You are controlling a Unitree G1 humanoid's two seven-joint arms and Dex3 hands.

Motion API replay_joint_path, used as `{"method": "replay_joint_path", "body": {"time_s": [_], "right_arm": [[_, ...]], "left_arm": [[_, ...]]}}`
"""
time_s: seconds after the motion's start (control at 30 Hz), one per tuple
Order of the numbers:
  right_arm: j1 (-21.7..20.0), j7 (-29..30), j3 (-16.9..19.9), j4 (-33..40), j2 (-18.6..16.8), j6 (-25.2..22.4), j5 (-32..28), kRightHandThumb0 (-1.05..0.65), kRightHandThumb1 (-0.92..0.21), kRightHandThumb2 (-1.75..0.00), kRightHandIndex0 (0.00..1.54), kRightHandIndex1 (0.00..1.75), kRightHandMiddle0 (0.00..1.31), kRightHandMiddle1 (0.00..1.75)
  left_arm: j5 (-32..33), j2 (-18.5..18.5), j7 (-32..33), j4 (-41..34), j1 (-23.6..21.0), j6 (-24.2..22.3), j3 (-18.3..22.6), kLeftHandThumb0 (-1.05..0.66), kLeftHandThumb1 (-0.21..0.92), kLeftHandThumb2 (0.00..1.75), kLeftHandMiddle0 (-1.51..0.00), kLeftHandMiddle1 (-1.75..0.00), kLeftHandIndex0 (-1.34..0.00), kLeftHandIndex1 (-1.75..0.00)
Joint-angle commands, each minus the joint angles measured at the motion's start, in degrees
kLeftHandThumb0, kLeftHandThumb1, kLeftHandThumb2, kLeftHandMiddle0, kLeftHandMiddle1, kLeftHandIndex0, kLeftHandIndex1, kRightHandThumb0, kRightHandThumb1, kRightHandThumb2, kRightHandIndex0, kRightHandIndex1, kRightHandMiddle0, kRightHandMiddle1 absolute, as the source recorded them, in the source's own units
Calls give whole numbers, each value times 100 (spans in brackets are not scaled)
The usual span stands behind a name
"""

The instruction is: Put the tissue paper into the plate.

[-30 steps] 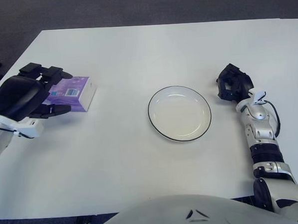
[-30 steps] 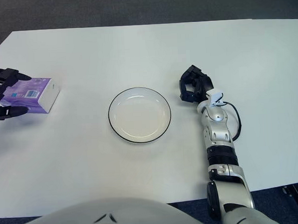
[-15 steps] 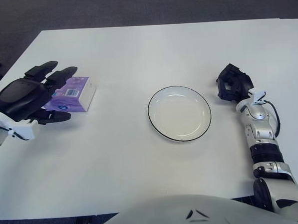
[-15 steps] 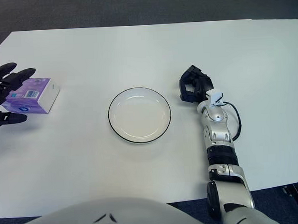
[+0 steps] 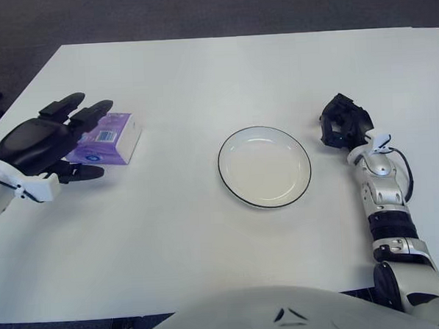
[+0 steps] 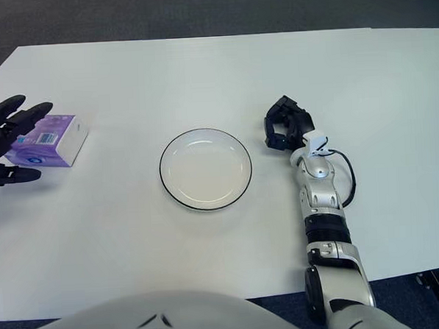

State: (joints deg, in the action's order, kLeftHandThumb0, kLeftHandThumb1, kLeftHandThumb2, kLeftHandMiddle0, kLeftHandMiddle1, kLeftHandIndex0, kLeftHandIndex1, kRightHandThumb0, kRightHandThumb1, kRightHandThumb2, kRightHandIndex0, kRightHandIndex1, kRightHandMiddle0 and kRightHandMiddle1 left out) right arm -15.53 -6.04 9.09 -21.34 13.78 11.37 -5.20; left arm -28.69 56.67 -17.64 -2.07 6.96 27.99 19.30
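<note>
1. Left eye view: the tissue paper (image 5: 104, 139), a purple-and-white pack, lies flat on the white worktop (image 5: 200, 70) at its left side, well apart from the plate (image 5: 264, 166), which sits near the centre and holds nothing

2. Left hand (image 5: 45, 140): spread, fingers (image 5: 91, 111) extended over the pack's far-left part, thumb low beside the pack's front-left corner; nothing is gripped. Whether the fingertips touch the wrapper cannot be told from either eye

3. Direction of the pack from the hand: just beyond the palm and to its right, so the pack lies between the left hand and the plate

4. Long axis of the pack: it appears to run from left to right, roughly parallel to the worktop's front edge; the fingers point roughly along the same line, so they would need to straddle its shorter width to close on it

5. Right hand (image 5: 344, 123): fingers curled, holding nothing, just right of the plate; it is far from the pack, with the plate lying between them

6. Judgement: the left hand is by far the nearer and is the one placed to grasp; the carry would then run rightward to the plate
</note>
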Motion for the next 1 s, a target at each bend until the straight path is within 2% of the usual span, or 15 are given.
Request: {"method": "replay_joint_path", "body": {"time_s": [0.0,0.27,0.43,0.63,0.97], "right_arm": [[842,62,-136,-368,-412,-6,50,-45,-42,-119,122,175,53,175],[852,45,-163,-354,-407,20,25,-45,-42,-119,122,175,53,175],[852,49,-168,-355,-406,17,21,-45,-42,-119,121,175,53,175],[852,62,-171,-354,-404,4,21,-45,-42,-119,121,175,54,175],[878,76,-176,-331,-405,15,28,-45,-42,-118,119,175,53,175]], "left_arm": [[-196,13,259,196,-172,65,-114,-105,92,44,0,0,0,0],[-197,60,408,674,-551,205,-397,-105,92,43,0,0,0,0],[-333,32,752,1359,-1051,532,-742,-105,92,46,0,0,0,0],[-348,7,979,1889,-1448,767,-1023,-105,92,49,0,0,0,0],[-357,-89,1165,2482,-1991,918,-1406,-105,92,51,0,0,0,0]]}}
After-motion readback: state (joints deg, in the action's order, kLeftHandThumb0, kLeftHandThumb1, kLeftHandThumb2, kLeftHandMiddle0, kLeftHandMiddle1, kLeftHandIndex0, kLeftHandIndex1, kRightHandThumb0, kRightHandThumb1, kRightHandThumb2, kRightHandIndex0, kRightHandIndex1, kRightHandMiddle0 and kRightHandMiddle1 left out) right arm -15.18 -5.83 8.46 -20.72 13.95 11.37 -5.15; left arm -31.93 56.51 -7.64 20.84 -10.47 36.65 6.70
